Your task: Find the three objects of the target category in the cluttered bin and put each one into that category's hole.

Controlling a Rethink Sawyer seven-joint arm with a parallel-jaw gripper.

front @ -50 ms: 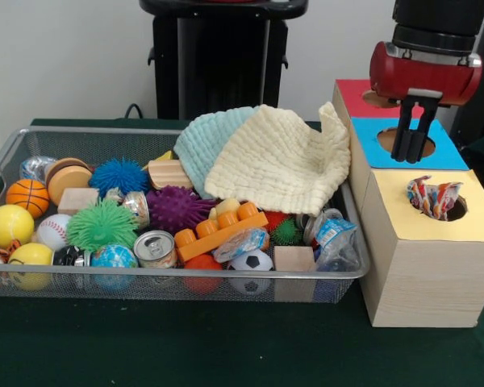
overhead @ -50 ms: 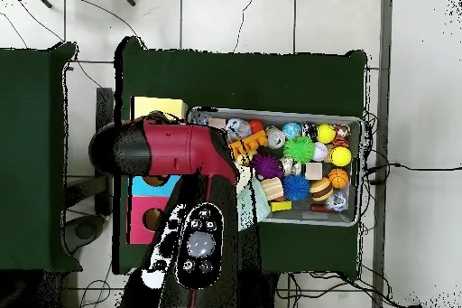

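The arm comes down at the upper right of the front view, black upper section above a red wrist housing (front @ -50 ms: 424, 71); the gripper (front @ -50 ms: 410, 156) hangs straight below it, pointing down; two dark fingers (front @ -50 ms: 401, 129) run side by side, nearly parallel, with only a narrow slit showing between them, so they read as closed together; nothing is seen clamped between the tips. From overhead, the red and black arm (overhead @ -50 ms: 171, 149) lies stretched sideways, its rounded black end at the left; a black link with a round button panel (overhead @ -50 ms: 200, 245) angles up from the bottom edge; the gripper itself is hidden under the arm in that view.
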